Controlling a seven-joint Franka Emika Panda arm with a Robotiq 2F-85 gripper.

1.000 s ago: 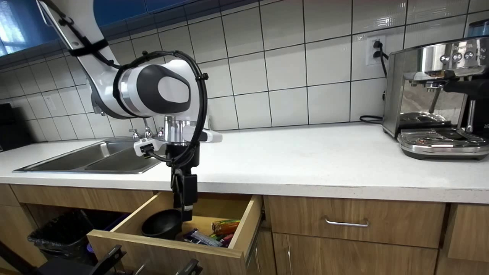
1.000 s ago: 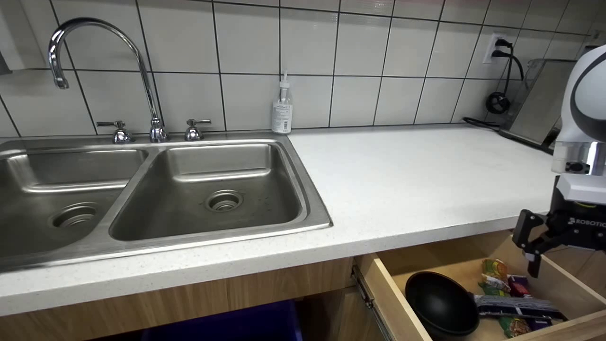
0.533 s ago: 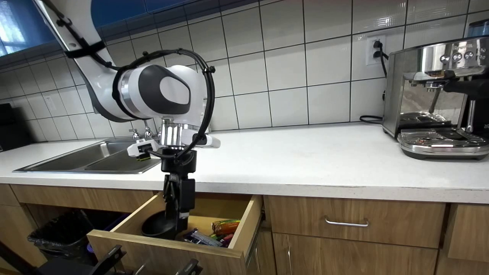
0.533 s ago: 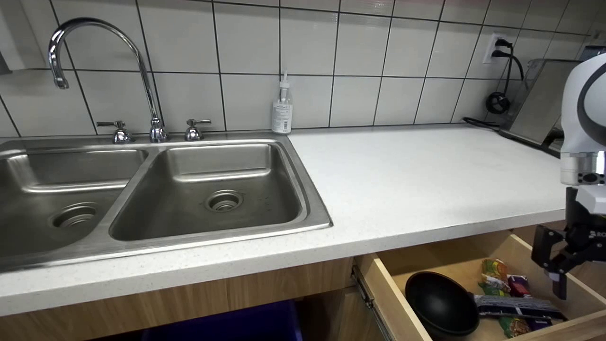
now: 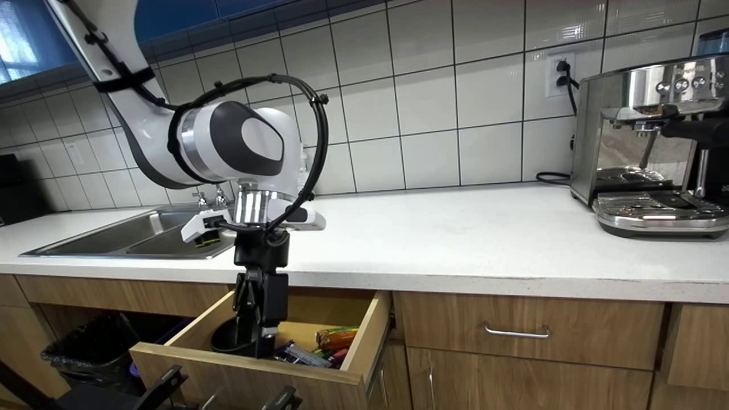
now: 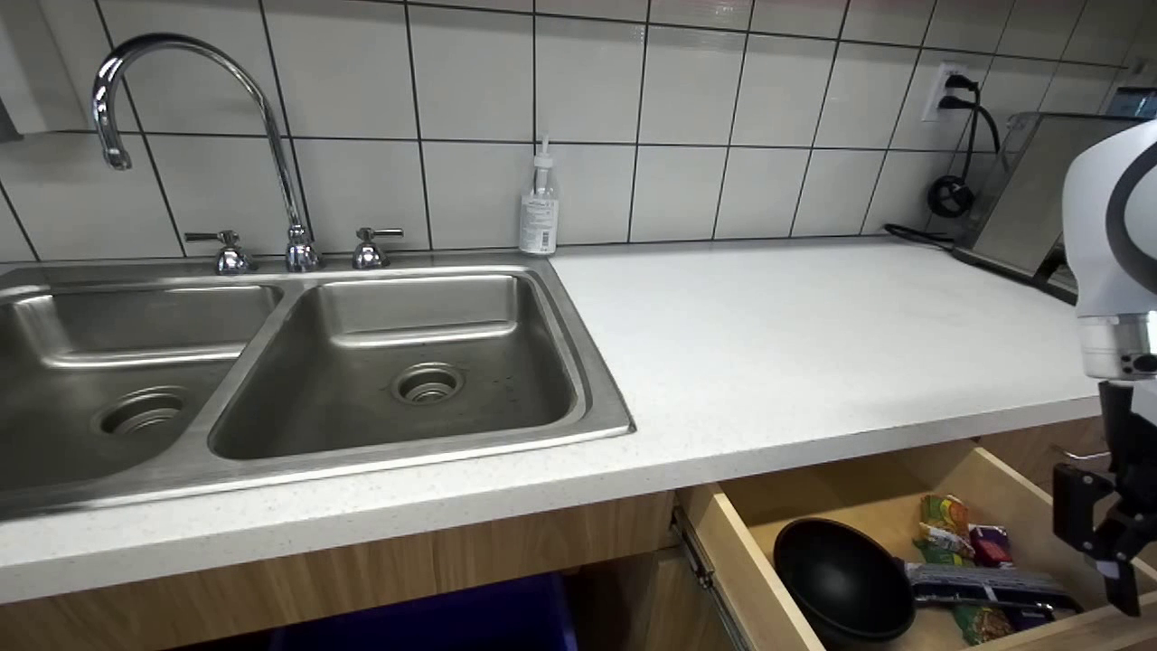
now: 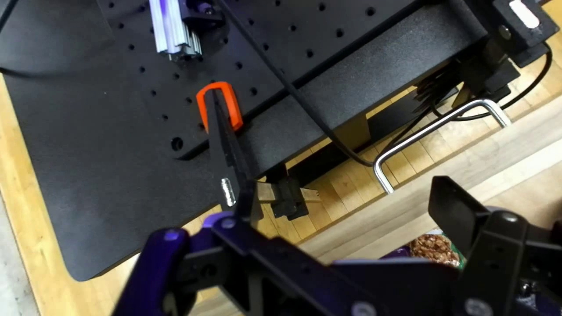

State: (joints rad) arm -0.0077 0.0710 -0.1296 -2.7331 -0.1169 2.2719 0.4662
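My gripper point(image 7: 347, 191) is open and empty in the wrist view, its two black fingers far apart. The open drawer's front edge point(image 7: 377, 224) and the floor show between them. In an exterior view the gripper point(image 5: 263, 347) hangs low over the drawer point(image 5: 188, 352), near its front panel, and hides part of a black bowl point(image 5: 223, 339). The bowl point(image 6: 842, 579) shows whole in an exterior view, left of the gripper point(image 6: 1103, 561), which is cut by the frame edge. Colourful snack packets point(image 6: 945, 517) and a dark long wrapped item point(image 6: 985, 583) lie beside the bowl.
A steel double sink point(image 6: 434, 334) is set in the white counter point(image 5: 455, 239). A coffee machine point(image 5: 655, 148) stands on it. A closed drawer point(image 5: 524, 324) adjoins the open one. A metal handle point(image 7: 421, 136) and a black robot base plate point(image 7: 131, 175) lie before the drawer.
My gripper has moved toward the drawer's front, shifting slightly left in one exterior picture and right in another. The drawer, bowl and packets have not moved.
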